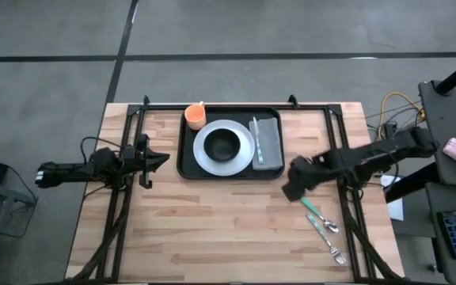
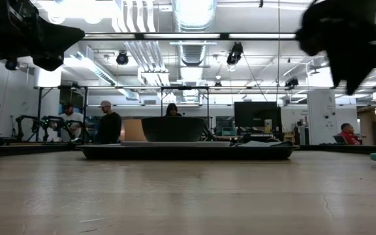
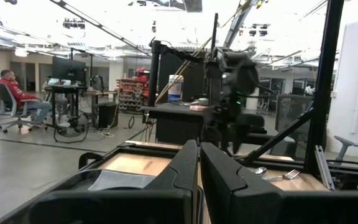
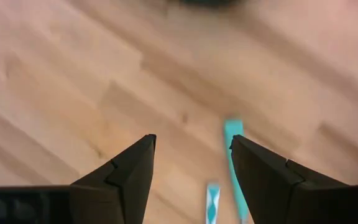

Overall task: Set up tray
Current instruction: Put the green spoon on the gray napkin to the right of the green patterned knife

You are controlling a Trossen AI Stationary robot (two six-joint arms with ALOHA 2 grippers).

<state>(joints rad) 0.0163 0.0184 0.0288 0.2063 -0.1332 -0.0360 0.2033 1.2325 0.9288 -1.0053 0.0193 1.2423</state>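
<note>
Resting at the left of the frame, the left claw (image 1: 155,159) hangs over the pale wooden bench (image 1: 212,229) with its dark fingers pressed narrow together. At upper centre lies the tray (image 1: 187,162), flat, black, with rounded corners and a low rim. It carries an orange cup (image 1: 195,117), a round white plate (image 1: 203,150) with a dark bowl (image 1: 225,145), and a grey folded napkin (image 1: 271,142) under a piece of cutlery. Right of it, the right claw (image 1: 294,187) hovers half open above a teal-handled spoon (image 1: 318,215) and fork (image 1: 328,243).
</note>
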